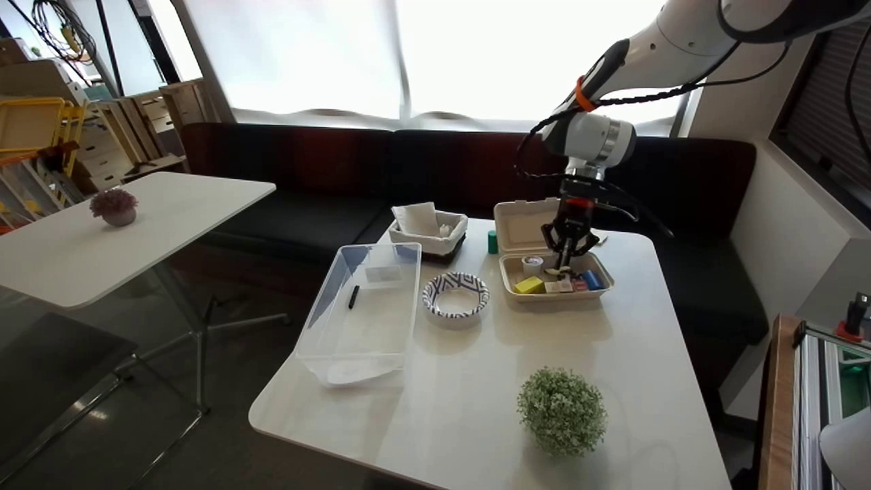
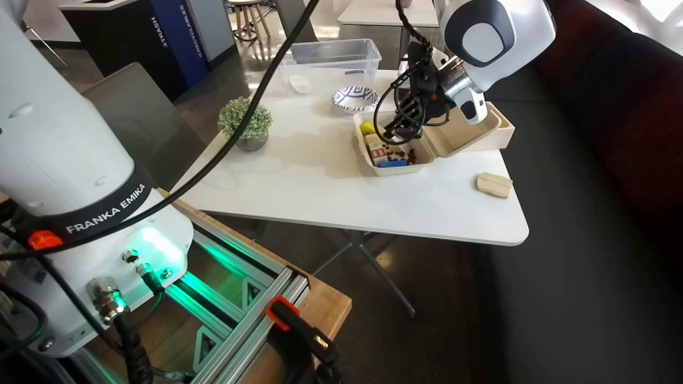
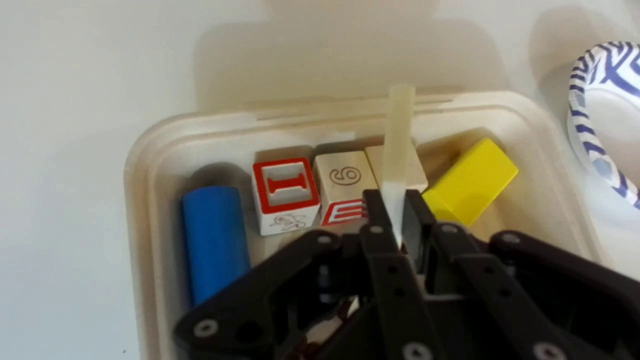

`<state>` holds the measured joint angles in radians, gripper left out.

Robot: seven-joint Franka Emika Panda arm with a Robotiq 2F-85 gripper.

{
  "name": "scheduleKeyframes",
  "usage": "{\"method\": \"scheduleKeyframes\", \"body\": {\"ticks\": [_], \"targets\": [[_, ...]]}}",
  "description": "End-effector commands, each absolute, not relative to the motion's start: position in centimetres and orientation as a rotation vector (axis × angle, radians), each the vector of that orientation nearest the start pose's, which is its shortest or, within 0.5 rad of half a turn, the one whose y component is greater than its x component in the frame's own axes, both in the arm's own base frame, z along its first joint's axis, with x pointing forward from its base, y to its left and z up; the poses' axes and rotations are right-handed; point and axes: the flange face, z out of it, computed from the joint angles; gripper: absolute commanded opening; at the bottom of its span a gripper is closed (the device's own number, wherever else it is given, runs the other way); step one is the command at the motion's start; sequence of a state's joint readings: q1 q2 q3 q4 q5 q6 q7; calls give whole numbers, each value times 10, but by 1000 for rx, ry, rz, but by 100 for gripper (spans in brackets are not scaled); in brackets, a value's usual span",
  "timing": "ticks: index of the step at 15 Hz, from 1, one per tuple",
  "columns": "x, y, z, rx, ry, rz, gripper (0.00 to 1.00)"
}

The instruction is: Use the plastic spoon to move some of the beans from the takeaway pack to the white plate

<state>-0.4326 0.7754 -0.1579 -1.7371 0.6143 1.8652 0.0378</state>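
Observation:
The takeaway pack (image 1: 554, 304) lies open on the table, its lid (image 1: 520, 221) folded back. Dark red-brown beans (image 2: 411, 156) are spread over its floor beside toy blocks. In the wrist view my gripper (image 3: 393, 200) is shut on the pale handle of the plastic spoon (image 3: 397, 130), which sticks out past the fingertips. The gripper points down into the pack. The spoon's head (image 2: 404, 148) is low among the beans; whether it carries any I cannot tell. Close to the pack stands the white plate (image 1: 454, 314), deep, with a blue zigzag rim.
Inside the pack are a blue cylinder (image 3: 215, 240), lettered blocks (image 3: 287, 192), a yellow block (image 3: 472, 180) and a small white cup (image 1: 532, 264). Around it are a clear bin (image 1: 371, 340), a lined basket (image 1: 429, 243), a green cylinder (image 1: 492, 242), a plant (image 1: 561, 412) and a wooden block (image 2: 494, 185).

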Motion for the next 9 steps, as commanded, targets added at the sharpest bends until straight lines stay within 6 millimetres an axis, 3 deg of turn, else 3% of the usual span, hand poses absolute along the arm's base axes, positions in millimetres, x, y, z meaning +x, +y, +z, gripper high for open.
{"method": "scheduleKeyframes", "body": {"ticks": [1, 9], "targets": [[519, -295, 92, -2246, 1251, 599, 3], [525, -296, 95, -2293, 1356, 514, 3]]}}
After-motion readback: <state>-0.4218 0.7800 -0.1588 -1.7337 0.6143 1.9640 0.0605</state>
